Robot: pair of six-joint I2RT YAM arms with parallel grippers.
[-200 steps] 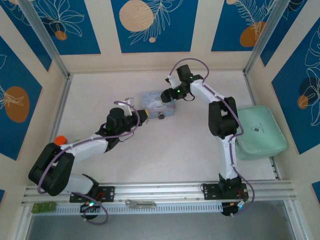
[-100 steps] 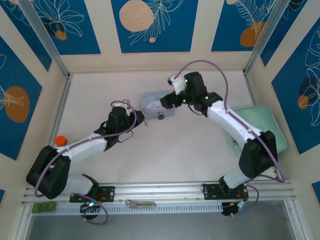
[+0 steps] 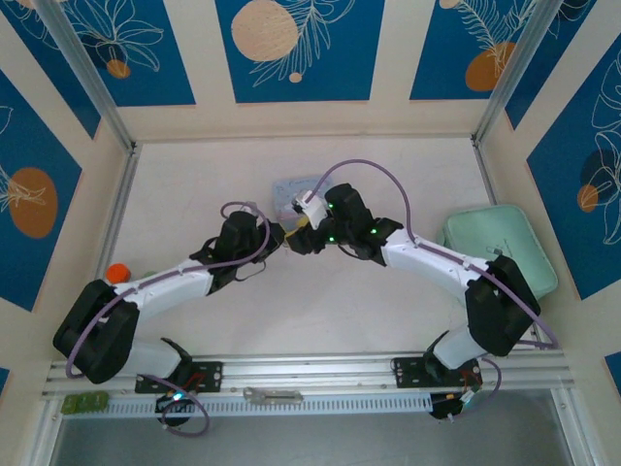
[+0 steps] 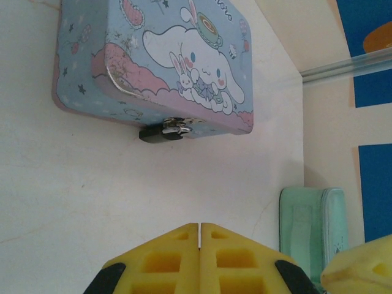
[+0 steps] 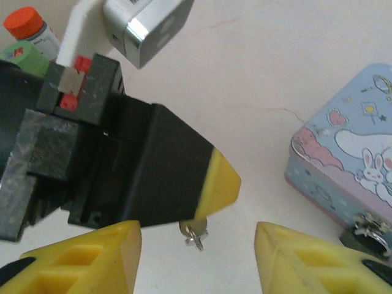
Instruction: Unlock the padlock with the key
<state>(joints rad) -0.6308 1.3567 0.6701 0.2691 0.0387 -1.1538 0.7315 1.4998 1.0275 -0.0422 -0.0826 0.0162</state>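
Observation:
A pale blue cartoon tin [image 4: 165, 61] lies on the white table, and the small dark padlock [image 4: 162, 131] hangs from its front latch. My left gripper [image 4: 199, 228] is shut a little short of the padlock. In the right wrist view the tiny silvery key [image 5: 195, 231] pokes out from the left gripper's yellow tip [image 5: 220, 184]. My right gripper [image 5: 197, 248] is open, one finger on each side of the key and touching nothing. The padlock [image 5: 367, 236] shows past the right finger, under the tin [image 5: 349, 159]. From above, the two grippers meet [image 3: 291, 236] just in front of the tin [image 3: 291, 184].
A mint-green pouch [image 3: 505, 243] lies at the table's right side, also in the left wrist view [image 4: 309, 233]. An orange-capped bottle [image 3: 116, 272] stands near the left rail, beside the left arm. Blue patterned walls close in the table at the back and sides.
My right arm has swung from over the tin toward the left gripper, and its jaws have narrowed around the key. The left gripper stays shut and has barely shifted.

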